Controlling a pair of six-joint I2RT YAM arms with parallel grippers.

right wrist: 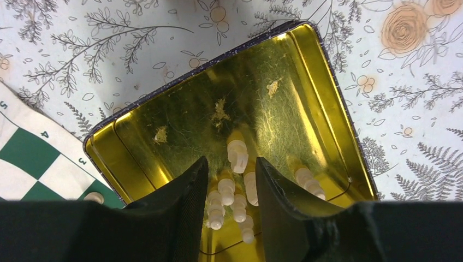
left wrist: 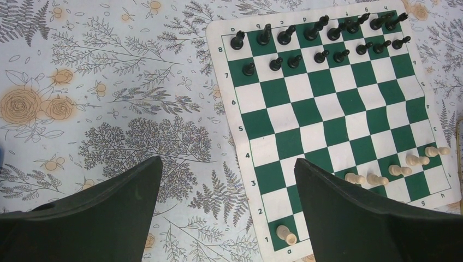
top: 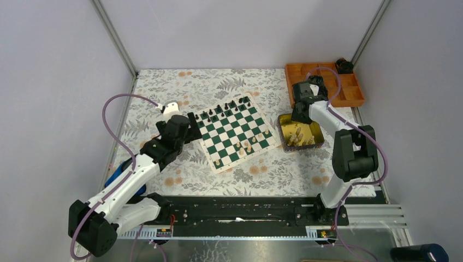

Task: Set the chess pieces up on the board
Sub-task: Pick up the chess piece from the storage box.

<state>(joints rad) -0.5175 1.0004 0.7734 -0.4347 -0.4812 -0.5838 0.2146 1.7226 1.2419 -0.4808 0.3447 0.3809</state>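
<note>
Right claw (right wrist: 232, 162) straddles cream pieces (right wrist: 238, 152) in tin (right wrist: 185, 109).

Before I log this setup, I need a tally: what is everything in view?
board: one, green-white checks, table centre.
black chess pieces: about sixteen, two rows at board's far edge.
cream chess pieces: at least six on board's near rows; several more in the tin.
tin: one, gold, right of board.
tray: one, orange, far right corner.
tablecloth: one, floral, underneath.
left gripper: open, empty, by board's left edge.
right gripper: open, above the tin's pieces.
</note>
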